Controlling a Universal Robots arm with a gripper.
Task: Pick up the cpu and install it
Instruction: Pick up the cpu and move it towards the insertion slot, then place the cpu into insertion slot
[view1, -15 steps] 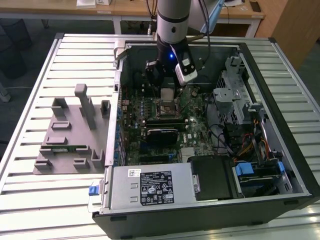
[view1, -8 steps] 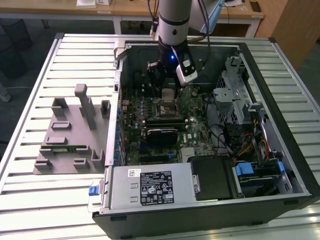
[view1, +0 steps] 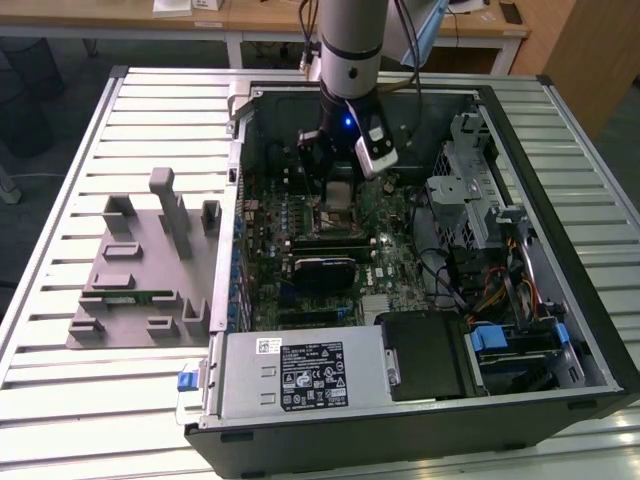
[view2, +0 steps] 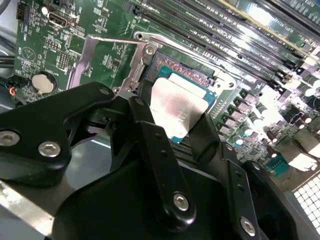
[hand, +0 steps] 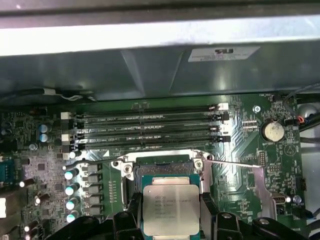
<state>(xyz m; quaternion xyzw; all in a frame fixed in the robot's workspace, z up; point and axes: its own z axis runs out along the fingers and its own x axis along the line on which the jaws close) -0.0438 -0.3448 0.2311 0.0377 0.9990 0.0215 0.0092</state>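
First wrist view: pale silver square cpu (hand: 171, 210), thin greenish rim, clamped in the end effector (hand: 171, 200).

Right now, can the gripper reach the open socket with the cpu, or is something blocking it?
Probably yes: the gripper holds the cpu right by the socket, the metal frame is swung back, and nothing lies between them.

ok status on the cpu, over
Gripper shut on cpu. Cpu at the socket, seated or not unclear. Load plate open, nothing seen blocking.
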